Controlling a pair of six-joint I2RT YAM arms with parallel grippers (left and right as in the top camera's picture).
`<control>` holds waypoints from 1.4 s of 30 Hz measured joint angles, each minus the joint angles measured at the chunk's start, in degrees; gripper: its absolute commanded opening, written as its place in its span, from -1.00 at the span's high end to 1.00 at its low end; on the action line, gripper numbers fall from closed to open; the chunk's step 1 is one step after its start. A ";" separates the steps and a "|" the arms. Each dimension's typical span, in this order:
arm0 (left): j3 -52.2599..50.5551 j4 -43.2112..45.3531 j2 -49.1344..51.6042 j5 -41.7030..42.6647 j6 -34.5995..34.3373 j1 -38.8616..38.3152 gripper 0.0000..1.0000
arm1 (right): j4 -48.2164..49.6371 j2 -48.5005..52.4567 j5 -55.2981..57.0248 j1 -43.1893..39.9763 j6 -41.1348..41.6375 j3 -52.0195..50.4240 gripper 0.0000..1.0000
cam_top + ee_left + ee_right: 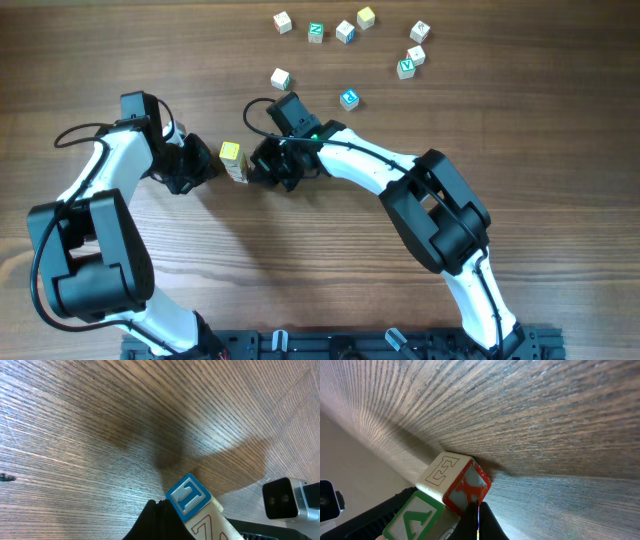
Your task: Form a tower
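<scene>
The tower stands between my two arms, a pale yellow cube on top. My left gripper is shut, its tip just short of the tower's left side. In the left wrist view, the shut left gripper lies beside a blue-framed cube and a cube with a red Z. My right gripper is shut at the tower's right side. Seen from the right wrist, the shut right gripper touches a red-framed cube, with a green-framed A cube beside it. Neither gripper holds anything.
Several loose letter cubes lie at the far side of the table, among them a white one, a blue one and a green one. The right arm's camera housing shows in the left wrist view.
</scene>
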 measured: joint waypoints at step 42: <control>0.00 -1.90 0.00 6.14 0.00 0.00 0.92 | -1.70 0.00 1.55 0.00 0.66 0.00 0.91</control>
